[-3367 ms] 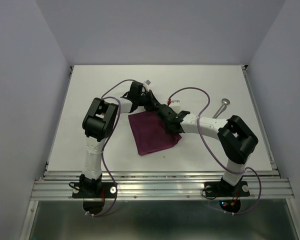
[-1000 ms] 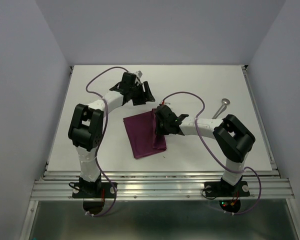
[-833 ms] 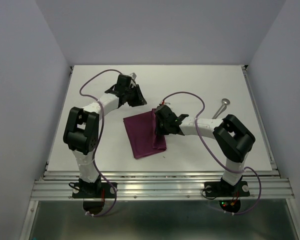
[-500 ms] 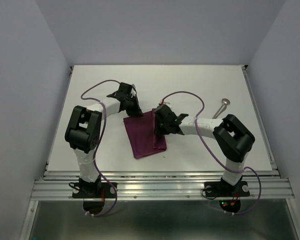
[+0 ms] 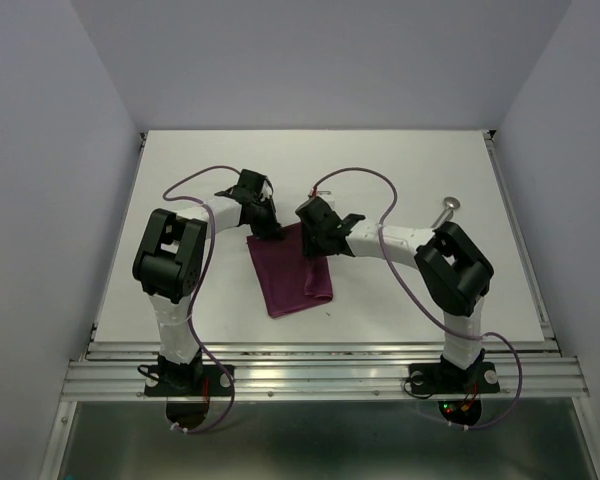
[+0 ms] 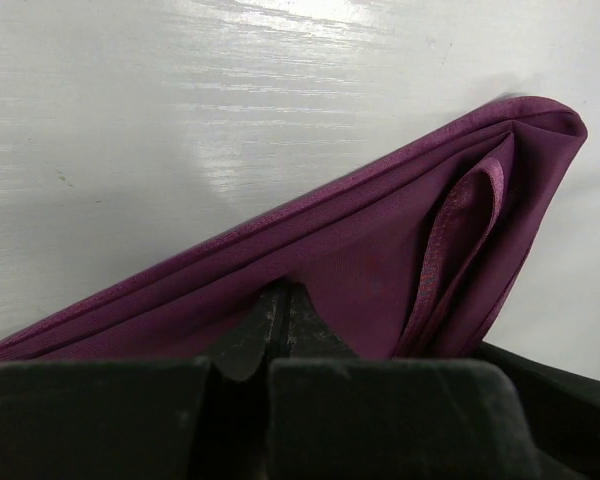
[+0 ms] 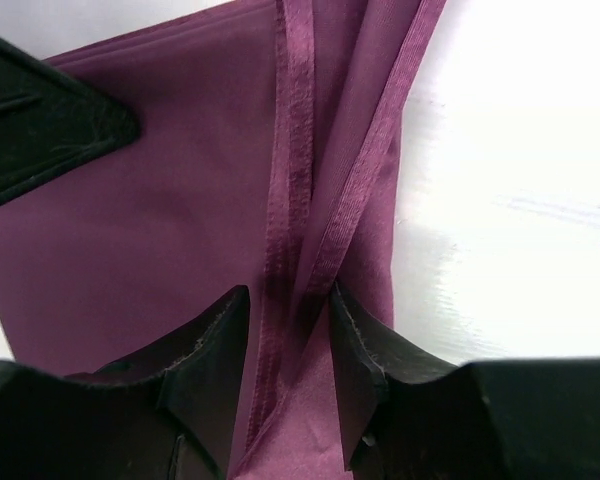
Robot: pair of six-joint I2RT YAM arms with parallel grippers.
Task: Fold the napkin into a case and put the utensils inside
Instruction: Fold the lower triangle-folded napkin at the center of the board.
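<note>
The plum-purple napkin [image 5: 285,285] lies folded into a narrow slanted rectangle at the table's middle. My left gripper [image 5: 268,228] is at its far left corner. In the left wrist view its jaws [image 6: 280,288] are shut, tips pushed against the cloth [image 6: 380,260], which tents slightly over them. My right gripper [image 5: 315,245] is over the far right part of the napkin [image 7: 160,220]. It [image 7: 288,290] stands open astride two hemmed edges, and the right finger [image 7: 355,330] touches one hem. A silver spoon [image 5: 446,213] lies on the table to the right.
The left gripper's black finger [image 7: 40,130] shows at the upper left of the right wrist view, close to the right gripper. Purple cables loop over both arms. A raised rail [image 5: 515,230] runs along the table's right edge.
The left arm swung from the back of the table down to the napkin's far left corner and shut. The right gripper slid toward the napkin's far edge and its jaws widened.
</note>
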